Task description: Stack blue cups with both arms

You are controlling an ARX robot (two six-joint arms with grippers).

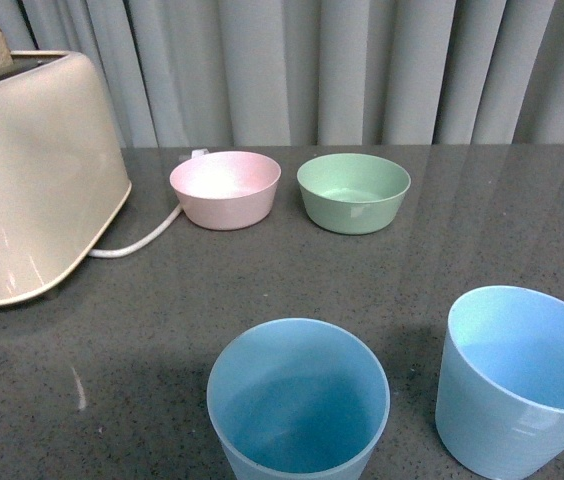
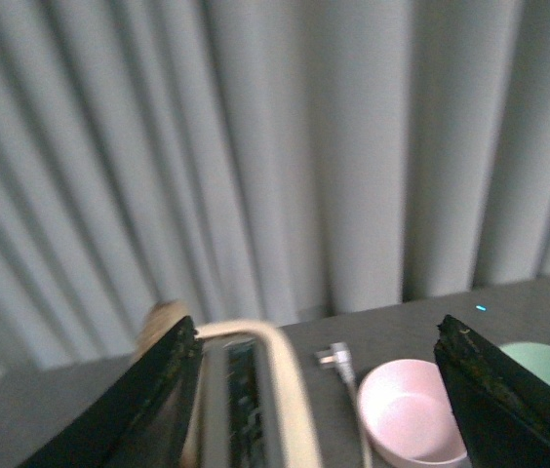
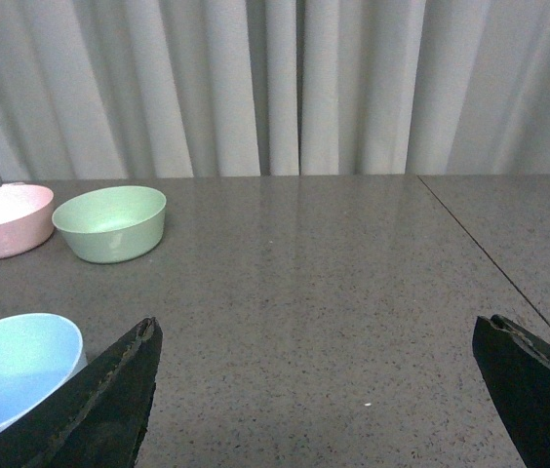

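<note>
The first blue cup point(image 1: 298, 420) stands upright on the robot's side of the green bowl point(image 1: 353, 191), slightly to that bowl's left. The second blue cup point(image 1: 502, 400) stands upright too, nearer the robot than the bowl and off to its right. The cups are apart and unstacked. The left gripper point(image 2: 319, 409) and right gripper point(image 3: 324, 400) are both spread wide, holding nothing. This looks like the opening reach. Next, each arm must come down to a cup, one pinching a wall to lift it while the other steadies the receiver.
</note>
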